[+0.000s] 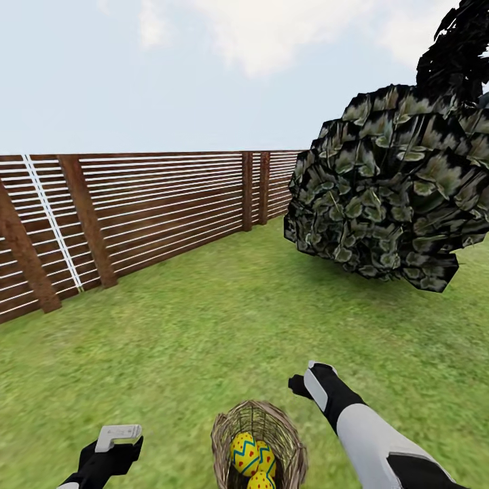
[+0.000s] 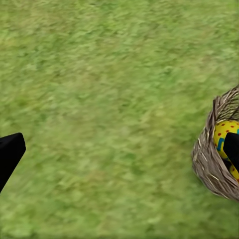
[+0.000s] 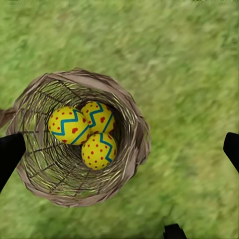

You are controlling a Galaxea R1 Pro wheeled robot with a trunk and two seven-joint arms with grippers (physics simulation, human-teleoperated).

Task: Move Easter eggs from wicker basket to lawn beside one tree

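Right tool point(image 3: 119, 149) spread open above wicker basket point(image 3: 130, 164), mouth upward; three Easter eggs point(image 3: 98, 150) clustered inside, axes unclear.

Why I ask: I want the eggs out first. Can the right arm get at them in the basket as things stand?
Probably yes. The right end effector is open above the basket, whose top is uncovered; all three eggs lie exposed at the bottom, with nothing between. They touch each other, so finger room may be tight.

No readable text, labels or numbers anywhere.
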